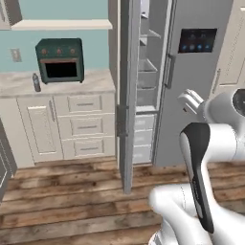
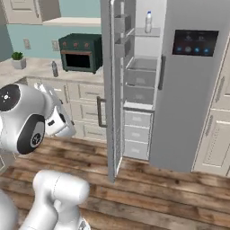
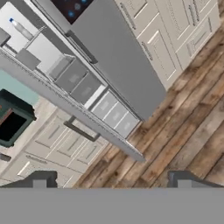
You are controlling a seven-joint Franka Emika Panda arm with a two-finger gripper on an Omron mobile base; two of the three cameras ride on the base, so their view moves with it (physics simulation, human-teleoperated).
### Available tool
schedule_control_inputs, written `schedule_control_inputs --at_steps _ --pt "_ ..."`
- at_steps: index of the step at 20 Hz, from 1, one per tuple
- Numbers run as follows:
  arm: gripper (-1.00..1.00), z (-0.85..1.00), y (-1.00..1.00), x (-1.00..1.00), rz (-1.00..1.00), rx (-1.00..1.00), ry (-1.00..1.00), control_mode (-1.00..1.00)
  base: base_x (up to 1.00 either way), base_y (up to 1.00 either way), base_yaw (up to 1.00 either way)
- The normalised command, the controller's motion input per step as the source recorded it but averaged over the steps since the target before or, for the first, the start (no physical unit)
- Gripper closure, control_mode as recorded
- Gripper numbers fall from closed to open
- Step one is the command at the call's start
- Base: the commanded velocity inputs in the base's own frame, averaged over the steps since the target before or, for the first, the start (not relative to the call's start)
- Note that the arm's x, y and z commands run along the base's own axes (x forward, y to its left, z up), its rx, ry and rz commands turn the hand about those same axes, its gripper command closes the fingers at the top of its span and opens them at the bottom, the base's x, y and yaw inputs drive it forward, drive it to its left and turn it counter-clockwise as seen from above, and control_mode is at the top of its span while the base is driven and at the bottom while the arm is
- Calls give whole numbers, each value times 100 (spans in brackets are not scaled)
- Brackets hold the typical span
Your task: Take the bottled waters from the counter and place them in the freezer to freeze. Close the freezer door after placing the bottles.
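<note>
On the left, the darker bottle (image 1: 36,82) stands on the beige surface (image 1: 91,83) just beside the green toaster oven (image 1: 60,60), and we judge this bottle to be the next pickup, so we should swing wide of the oven and come at it level. In the middle, the freezer door (image 1: 126,95) stands open edge-on, which we must skirt; the whitish bottle (image 2: 148,21) already sits on an upper freezer (image 2: 139,81) shelf. Our claw (image 3: 111,178) is spread wide and empty, tips well apart.
</note>
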Motion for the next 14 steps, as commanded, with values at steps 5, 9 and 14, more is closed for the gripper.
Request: schedule_control_inputs --at_steps 5,9,14 --pt "-100 0 0 0 0 0 0 100 -10 100 18" --pt "-100 0 0 0 0 0 0 100 100 91 -4" --pt "-100 0 0 0 0 0 0 100 100 87 -11"
